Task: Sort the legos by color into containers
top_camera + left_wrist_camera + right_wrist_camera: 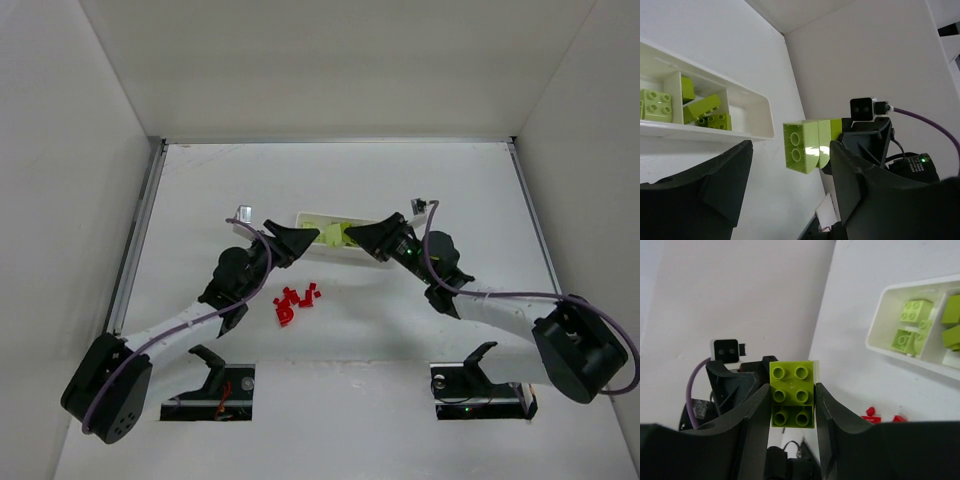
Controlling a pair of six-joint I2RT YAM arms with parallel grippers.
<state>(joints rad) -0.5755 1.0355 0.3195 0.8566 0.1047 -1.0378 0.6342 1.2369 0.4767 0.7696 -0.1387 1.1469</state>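
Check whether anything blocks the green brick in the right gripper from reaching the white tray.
Nothing visible does. The green brick, clamped in the right gripper, hangs close by the white tray, and the wrist views show only bare table between them. The left gripper stands open facing the brick's far end, beside that path, not across it.

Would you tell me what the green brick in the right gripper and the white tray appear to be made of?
Lime-green brick: looks like hard moulded plastic with a glossy finish. It has crisp round studs, and the left wrist view shows a bright reflection on its side.
White tray: probably thin rigid plastic, smooth and slightly shiny. Its rounded rim and thin dividers suggest moulding.
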